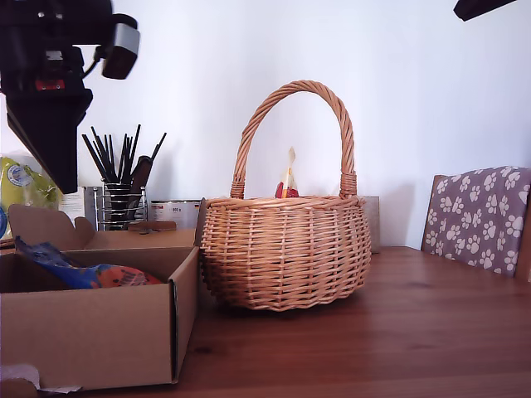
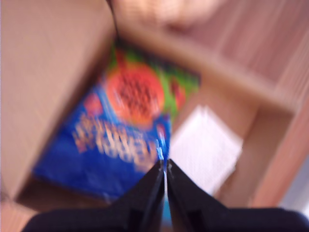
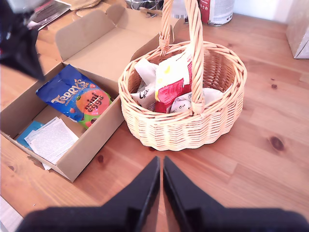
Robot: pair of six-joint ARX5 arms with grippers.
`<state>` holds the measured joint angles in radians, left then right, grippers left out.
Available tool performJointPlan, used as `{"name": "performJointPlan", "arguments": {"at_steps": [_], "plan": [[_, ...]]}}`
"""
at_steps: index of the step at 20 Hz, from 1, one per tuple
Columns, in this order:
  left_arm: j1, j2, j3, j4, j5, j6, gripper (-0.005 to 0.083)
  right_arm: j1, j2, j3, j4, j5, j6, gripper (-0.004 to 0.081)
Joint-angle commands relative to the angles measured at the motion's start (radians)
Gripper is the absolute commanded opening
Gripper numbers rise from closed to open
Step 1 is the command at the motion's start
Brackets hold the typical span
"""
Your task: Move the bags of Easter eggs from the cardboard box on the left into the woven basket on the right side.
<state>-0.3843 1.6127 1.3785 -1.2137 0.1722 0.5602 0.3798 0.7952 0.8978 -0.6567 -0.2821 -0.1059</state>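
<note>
A wooden counter (image 3: 270, 111) carries everything, with a white wall behind. Taking the basket (image 1: 286, 249) as landmark: nearest the exterior camera, and beside the basket on the exterior view's left, stands the box (image 1: 91, 332), close to the wicker, perhaps touching. In the box lies the blue bag (image 3: 77, 96), with white sheets (image 3: 50, 140) beside it, farther from the basket. My first hand (image 2: 164, 166) hangs above the box, its tips pressed together with only a thin slit between them, over the blue bag's edge; the first wrist view is too blurred to tell whether they touch it. My second hand (image 3: 160, 164) hovers above the counter, on the near side of the basket, also pressed together and empty. Inside the basket sit a cream-and-red bag (image 3: 171, 82) and pale bags (image 3: 145, 77). Beyond the basket stand a rack of dark utensils (image 1: 123, 186) and a paw-print chair (image 1: 481, 215).
</note>
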Motion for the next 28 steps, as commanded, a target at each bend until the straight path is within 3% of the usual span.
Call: {"name": "performJointPlan", "arguments": {"at_steps": [1,3,6,9,12,15,18,25,26,28], "plan": [[-0.028,0.009,-0.004,-0.028,-0.033,-0.024,-0.0022,0.0,-0.001,0.001,0.01,-0.005,-0.001,-0.0013],[-0.051,-0.019,-0.018,-0.029,-0.01,-0.059,-0.0022,0.0,-0.001,0.001,0.009,-0.005,-0.002,-0.0013],[-0.043,-0.157,-0.109,0.118,0.068,-0.104,-0.0022,0.0,-0.001,0.001,-0.004,-0.016,-0.015,-0.0013],[-0.023,-0.361,-0.255,0.329,0.07,-0.107,-0.0022,0.01,-0.001,0.001,-0.048,-0.172,-0.031,-0.0013],[-0.002,-0.532,-0.396,0.467,0.07,-0.108,-0.0022,0.099,-0.001,0.001,-0.079,-0.239,-0.029,-0.0013],[0.027,-0.625,-0.503,0.525,0.066,-0.108,-0.0022,0.204,-0.002,0.001,-0.154,-0.22,-0.025,-0.0013],[0.04,-0.655,-0.539,0.552,0.066,-0.108,-0.0022,0.285,-0.021,0.001,-0.159,-0.15,-0.014,-0.0013],[0.039,-0.669,-0.539,0.617,0.068,-0.08,0.0,0.312,-0.122,0.0,-0.132,-0.055,-0.023,-0.0013],[0.035,-0.661,-0.539,0.618,0.068,-0.081,0.011,0.312,-0.129,0.0,-0.13,-0.046,-0.023,-0.0013],[0.019,-0.656,-0.539,0.602,0.068,-0.052,0.0576,0.312,-0.132,0.0,-0.131,-0.047,-0.024,-0.0013]]}}
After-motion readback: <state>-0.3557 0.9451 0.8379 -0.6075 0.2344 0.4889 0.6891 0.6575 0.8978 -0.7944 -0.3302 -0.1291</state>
